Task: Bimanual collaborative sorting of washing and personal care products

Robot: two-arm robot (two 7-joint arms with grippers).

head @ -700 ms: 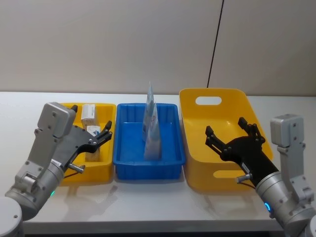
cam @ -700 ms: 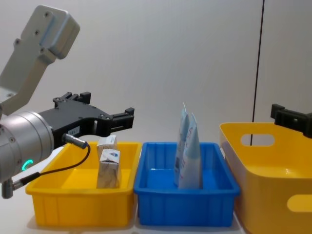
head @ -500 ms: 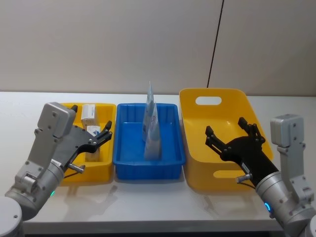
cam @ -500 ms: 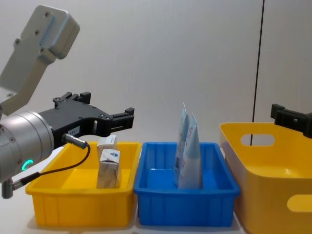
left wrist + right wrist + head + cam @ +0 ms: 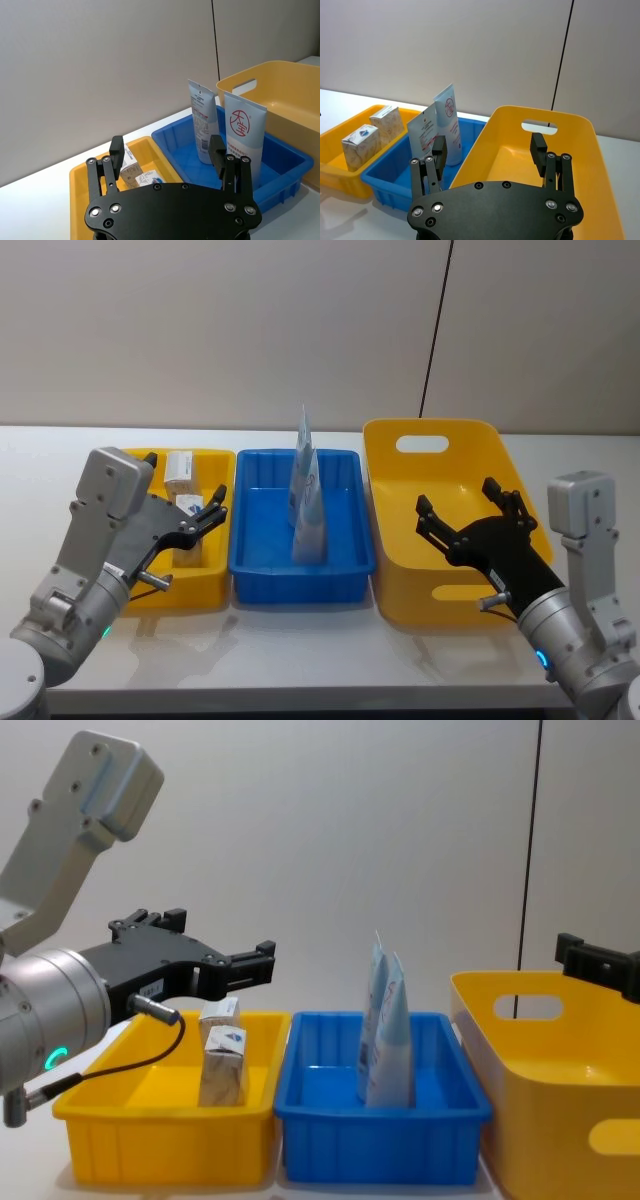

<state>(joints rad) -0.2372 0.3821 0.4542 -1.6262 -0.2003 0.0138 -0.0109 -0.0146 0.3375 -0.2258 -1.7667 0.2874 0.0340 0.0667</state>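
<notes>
My left gripper (image 5: 206, 510) hovers spread wide and empty, two packs (image 5: 181, 468) just below its fingertips in the small yellow bin (image 5: 190, 592). My right gripper (image 5: 457, 504) gapes empty over the big yellow bin (image 5: 395, 570). Between them, two pouches (image 5: 306, 495) stand upright in the blue bin (image 5: 300, 585), sorted by kind, I judge.

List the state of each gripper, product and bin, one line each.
left gripper: open, holding nothing, over the small yellow bin
right gripper: open, holding nothing, over the large yellow bin
small packs: two, upright in the small yellow bin
pale-blue pouches: two, standing upright in the blue bin
</notes>
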